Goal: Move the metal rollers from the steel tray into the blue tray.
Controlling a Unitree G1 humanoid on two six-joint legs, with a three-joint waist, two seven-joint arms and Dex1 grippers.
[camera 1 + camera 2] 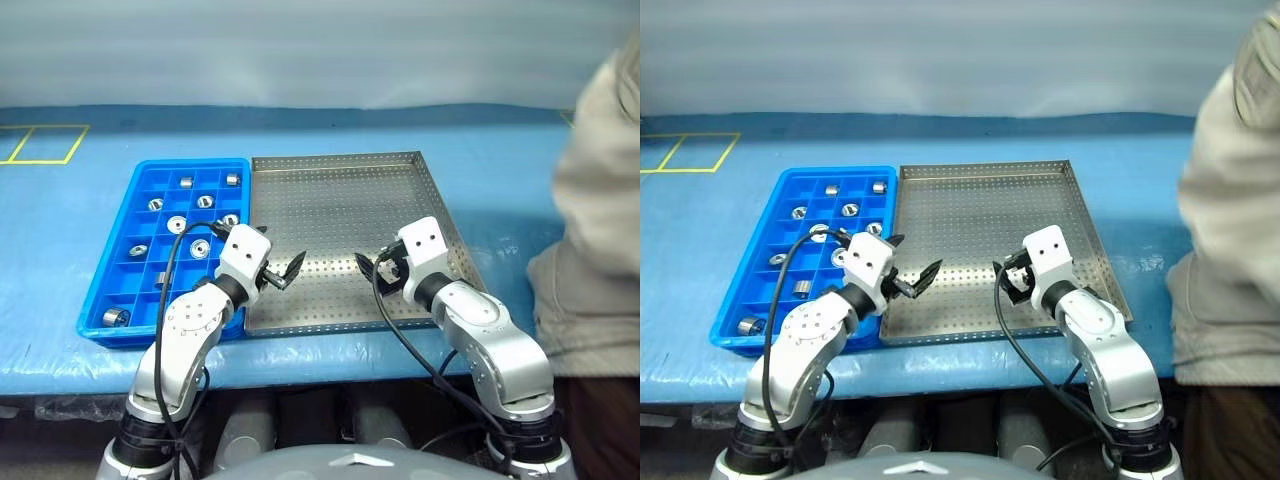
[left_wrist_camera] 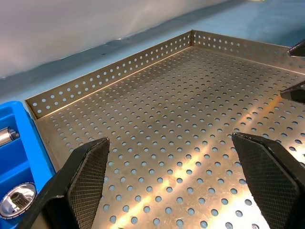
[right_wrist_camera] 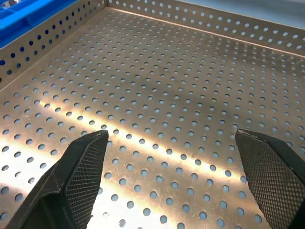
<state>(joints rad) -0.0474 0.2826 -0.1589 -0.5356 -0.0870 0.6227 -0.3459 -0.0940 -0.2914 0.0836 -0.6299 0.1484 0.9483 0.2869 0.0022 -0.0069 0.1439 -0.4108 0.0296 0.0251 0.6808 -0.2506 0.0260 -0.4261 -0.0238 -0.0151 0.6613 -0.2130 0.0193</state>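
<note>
Left hand: the left hand (image 1: 285,272) is held over the near left part of the steel tray (image 1: 440,205), fingers spread wide, nothing gripped.
Right hand: the right hand (image 1: 372,268) is held over the near right part of the same tray, fingers likewise spread wide and empty; the 2 hands point toward each other with bare perforated floor between them.
Steel tray: no roller is seen on its floor in the head views or in either wrist view; the tray looks emptied.
Blue tray: the blue tray (image 1: 108,285) lies just beside the steel tray, on its left, on the table (image 1: 500,160).
Metal rollers: the metal rollers (image 1: 176,224) are spread over several compartments, roughly 10 being counted, 1 in the near left corner cell.
Person: a person (image 1: 600,180) stands at the right edge of the table.
Step in hand: the transfer is judged finished, or very nearly so.
Next move: a check of the floor hidden under the arms is called for; if it is bare, only withdrawal of both hands remains.
</note>
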